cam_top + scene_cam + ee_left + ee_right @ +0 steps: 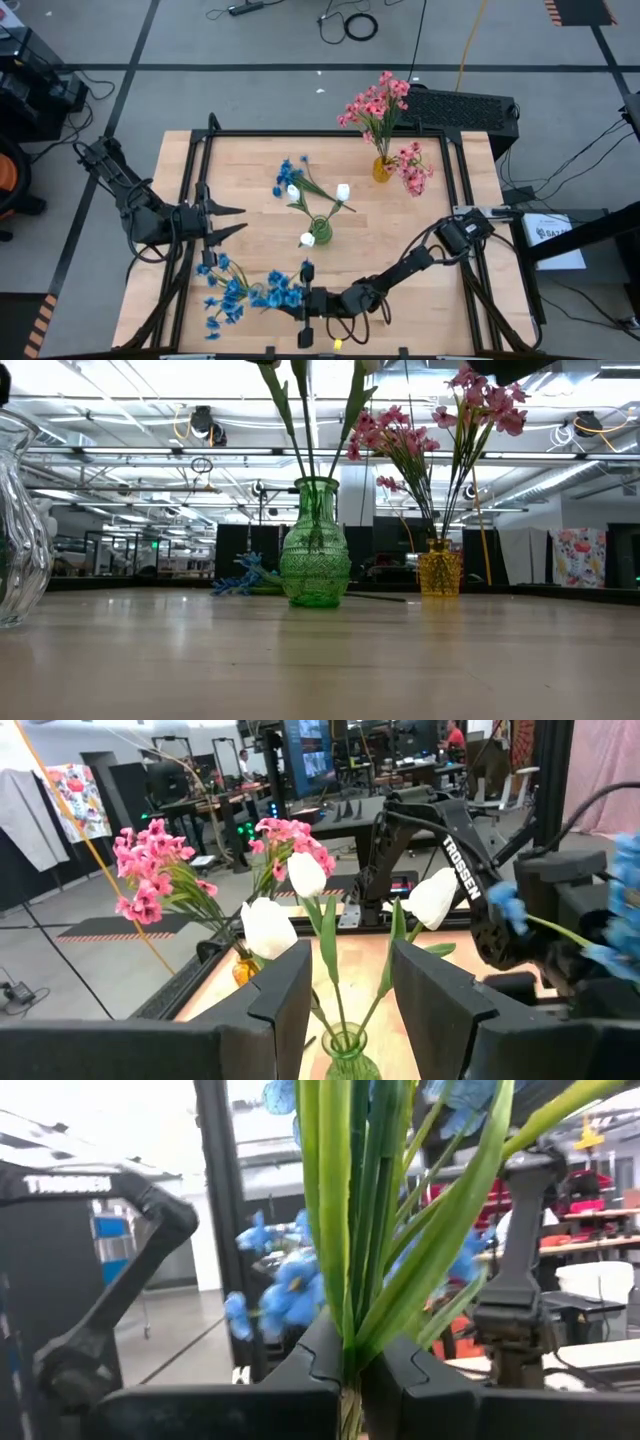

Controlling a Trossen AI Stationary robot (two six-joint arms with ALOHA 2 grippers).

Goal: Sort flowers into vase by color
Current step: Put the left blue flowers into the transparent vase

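My right gripper [303, 301] is well above the table near the table's near edge, shut on a bunch of blue flowers [240, 293] whose blossoms spread toward the near left corner. A green vase [320, 230] at mid-table holds white buds [343, 192]. Another blue spray [290, 178] lies on the table beyond it. A yellow vase [382, 168] near the far edge holds pink flowers [375, 100]. A clear glass vase [20, 520] stands close to the low camera. My left gripper [228, 222] is open at the table's left side, pointing toward the green vase [350, 1065]. My right gripper pinches the blue flowers' green stems [345, 1310] as one bundle between its two fingers [300, 1370]. It comes level from the table's right, and the stems run on past the fingertips toward the left. The blossoms [290, 1285] stand beyond the fingers.
A black frame rail [300, 133] runs round the wooden table top. A dark keyboard [460, 105] lies beyond the far edge, and a white box [550, 230] sits off the right side. Bare wood [420, 215] shows between the green vase and the right rail.
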